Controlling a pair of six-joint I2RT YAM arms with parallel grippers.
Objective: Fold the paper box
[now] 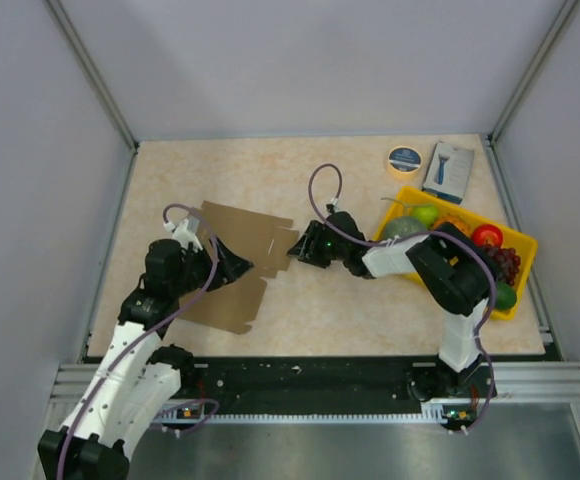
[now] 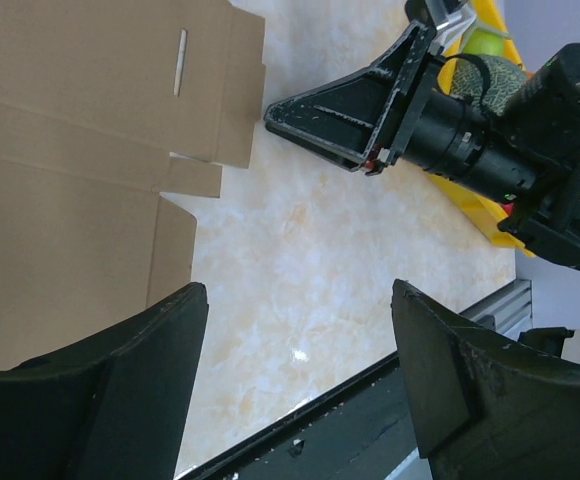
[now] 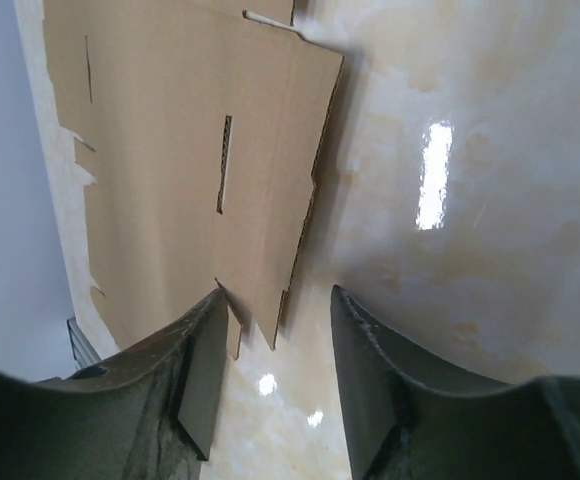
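The paper box (image 1: 250, 235) is a flat brown cardboard sheet with flaps and slots, lying on the left-centre of the table. In the left wrist view the paper box (image 2: 70, 100) fills the upper left. My left gripper (image 1: 247, 268) hovers over the sheet. This left gripper (image 2: 300, 290) is open, with nothing between its fingers. My right gripper (image 1: 292, 247) reaches in from the right to the sheet's right flap. The right gripper (image 3: 277, 292) is closing, and a corner of the paper box (image 3: 170, 150) pokes between its jaws, against the left finger.
A yellow tray (image 1: 522, 246) holding fruit stands at the right. A tape roll (image 1: 404, 160) and a small blue-and-white box (image 1: 448, 172) lie at the back right. The black rail (image 1: 310, 375) runs along the near edge. Grey walls close in three sides.
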